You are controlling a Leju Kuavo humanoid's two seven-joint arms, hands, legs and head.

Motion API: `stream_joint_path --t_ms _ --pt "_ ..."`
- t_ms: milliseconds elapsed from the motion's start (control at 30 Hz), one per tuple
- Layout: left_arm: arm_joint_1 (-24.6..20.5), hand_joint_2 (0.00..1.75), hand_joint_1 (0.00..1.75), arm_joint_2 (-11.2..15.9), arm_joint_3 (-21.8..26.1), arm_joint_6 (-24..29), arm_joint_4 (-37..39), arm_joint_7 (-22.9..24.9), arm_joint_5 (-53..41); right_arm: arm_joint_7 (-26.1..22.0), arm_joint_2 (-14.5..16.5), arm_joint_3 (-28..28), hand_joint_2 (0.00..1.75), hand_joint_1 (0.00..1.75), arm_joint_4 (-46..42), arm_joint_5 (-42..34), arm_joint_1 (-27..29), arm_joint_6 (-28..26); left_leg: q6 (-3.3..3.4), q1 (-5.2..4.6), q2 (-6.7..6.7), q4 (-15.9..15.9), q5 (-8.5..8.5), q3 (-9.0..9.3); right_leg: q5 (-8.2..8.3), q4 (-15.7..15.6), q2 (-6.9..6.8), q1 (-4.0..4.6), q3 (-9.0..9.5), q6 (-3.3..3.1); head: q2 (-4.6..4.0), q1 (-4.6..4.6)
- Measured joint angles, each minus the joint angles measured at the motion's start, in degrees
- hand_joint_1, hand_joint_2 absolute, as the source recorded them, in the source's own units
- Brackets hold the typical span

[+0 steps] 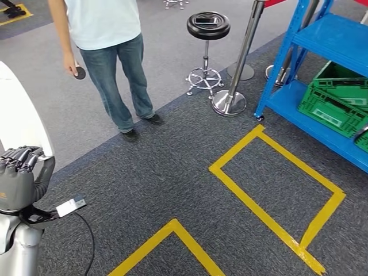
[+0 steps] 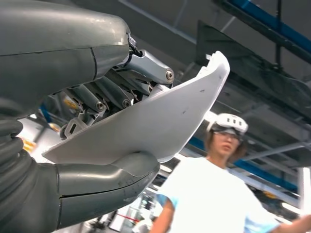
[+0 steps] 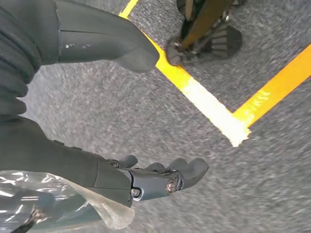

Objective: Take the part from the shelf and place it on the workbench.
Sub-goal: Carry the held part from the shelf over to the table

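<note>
Clamped between thumb and fingers, the white curved part [image 2: 154, 121] is sitting in the left hand [image 2: 73, 121], which is raised at the robot's left side. Its right hand [image 3: 110, 145] is hanging over the grey carpet [image 3: 146, 116], fingers apart and holding nothing. Beyond, a person [image 1: 108, 52] is standing near the blue shelf [image 1: 321, 40].

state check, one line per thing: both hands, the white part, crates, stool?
left hand: grips the white part, thumb under, fingers over
white part: held, off the floor
right hand: holds nothing, fingers apart, over the carpet
green crates: on the blue shelf
stool: upright on the floor
</note>
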Motion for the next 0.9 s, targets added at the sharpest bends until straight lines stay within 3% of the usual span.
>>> stream_joint_path --t_ms 67,133,167,233,267,300,367,400,433,500,567,633,667,733,800,833,900 --pt "-0.1 1.75 1.75 0.0 0.0 0.0 0.0 0.0 0.0 0.0 0.0 0.0 1.75 0.00 0.0 0.0 0.0 0.0 -0.66 0.14 -1.42 0.4 0.02 -0.56 0.83 -3.6 2.01 -0.13 1.71 -0.20 0.00 -0.07" --pt "0.1 1.75 1.75 0.0 0.0 0.0 0.0 0.0 0.0 0.1 0.0 0.0 1.75 0.00 0.0 0.0 0.0 0.0 -1.42 0.41 -2.83 0.4 0.25 -0.97 0.83 -3.9 0.95 -0.02 2.23 -0.58 0.00 -0.10" --pt "0.2 1.75 1.75 0.1 0.0 0.0 0.0 0.0 0.0 0.1 0.0 0.0 1.75 0.00 0.0 0.0 -0.1 0.0 -1.72 0.38 -2.47 0.6 0.08 -1.13 0.93 -4.1 0.18 -0.04 2.46 -0.86 0.00 -0.17" --pt "0.1 1.75 1.75 0.2 0.0 0.0 0.0 0.0 0.0 0.0 0.0 0.0 1.75 0.00 0.1 0.0 -0.1 0.0 -2.26 0.25 0.65 4.0 -1.89 -2.63 1.02 -4.6 -1.54 -0.13 3.01 -1.52 0.00 -0.65" --pt "0.0 1.75 1.75 0.2 0.0 0.0 0.0 0.0 0.1 0.0 0.0 0.0 1.75 0.00 0.1 0.0 0.0 0.0 -2.50 0.25 2.79 7.4 -3.59 -4.18 0.93 -4.7 -2.37 0.03 3.19 -1.75 0.00 -0.89" --pt "-0.1 1.75 1.75 0.2 0.0 0.0 0.0 0.0 0.1 0.0 0.0 0.0 1.75 0.00 0.1 0.0 0.0 0.0 -2.74 0.40 4.12 11.4 -5.33 -6.09 0.79 -4.7 -3.28 0.15 3.31 -1.93 0.00 -1.08" --pt "0.0 1.75 1.75 0.1 0.0 0.0 0.1 0.0 0.0 0.1 0.0 0.0 1.75 0.00 0.1 0.0 0.1 0.0 -3.06 0.71 5.00 16.3 -6.63 -8.52 0.51 -4.7 -5.01 0.29 3.47 -1.99 0.00 -1.10" --pt "0.1 1.75 1.75 0.1 0.0 0.0 0.2 0.0 0.0 0.1 0.0 0.0 1.75 0.00 0.1 0.0 0.1 0.0 -3.12 0.79 5.17 15.7 -5.71 -8.20 0.35 -4.7 -5.82 0.30 3.61 -1.92 0.00 -1.11" --pt "0.1 1.75 1.75 0.1 0.0 0.0 0.3 0.0 0.0 0.1 0.0 0.0 1.75 0.00 0.1 0.1 0.0 0.0 -3.08 0.83 5.54 12.9 -3.92 -6.72 0.17 -4.7 -6.55 0.31 3.84 -1.81 0.00 -1.12" --pt "-0.1 1.75 1.75 0.1 0.0 0.0 0.3 0.0 0.0 0.0 0.0 0.0 1.75 0.00 0.1 0.1 0.0 0.0 -2.69 0.45 7.91 5.0 -0.77 -2.57 -0.30 -4.7 -7.83 0.44 4.37 -1.39 0.00 -1.13" --pt "-0.3 1.75 1.75 0.1 -0.1 0.0 0.4 0.0 0.0 0.0 0.0 0.0 1.75 0.00 0.1 0.1 -0.1 0.0 -1.93 -0.19 9.74 0.9 -0.09 -0.54 -0.72 -4.7 -8.96 0.70 4.68 -0.80 0.00 -1.07" --pt "-0.4 1.75 1.75 0.1 -0.1 0.0 0.4 0.0 0.0 0.0 0.0 0.0 1.75 0.00 0.1 0.2 -0.2 0.0 -1.15 -0.51 8.90 0.5 -0.30 -0.59 -1.01 -4.9 -10.21 0.75 5.03 -0.18 0.00 -0.99" --pt "-0.3 1.75 1.75 0.2 -0.1 0.0 0.4 0.0 0.0 0.0 0.0 0.0 1.75 0.00 0.1 0.2 -0.3 0.0 -0.81 -0.46 8.24 0.3 -0.24 -0.50 -1.35 -4.7 -9.97 0.65 5.11 0.13 0.00 -0.94" --pt "-0.5 1.75 1.75 0.2 0.0 0.0 0.5 0.0 0.1 0.0 0.0 0.0 1.75 0.00 0.1 0.2 -0.4 0.0 -0.02 -0.22 7.05 -0.1 -0.12 -0.23 -3.22 -1.8 -7.23 0.42 3.82 0.54 0.00 -0.68" --pt "-0.7 1.75 1.75 0.2 0.0 0.0 0.6 0.0 0.1 0.0 0.0 0.1 1.75 0.00 0.1 0.2 -0.3 -0.1 0.47 -0.15 5.91 -0.2 -0.15 -0.14 -6.41 5.5 -4.10 0.31 -0.10 0.57 0.00 -0.38" --pt "-0.7 1.75 1.75 0.2 0.0 0.0 0.6 0.0 0.1 0.0 0.0 0.1 1.75 0.00 0.1 0.2 -0.2 -0.1 0.57 -0.21 5.24 -0.2 -0.19 -0.13 -7.60 9.3 -3.59 0.32 -2.36 0.55 0.00 -0.30" --pt "-0.6 1.75 1.75 0.1 0.0 0.0 0.8 0.0 0.1 0.1 0.0 0.0 1.75 0.00 0.2 0.2 0.0 -0.1 0.65 -0.30 3.76 -0.1 -0.27 -0.04 -7.00 12.2 -3.36 0.37 -4.90 0.44 0.00 -0.30"
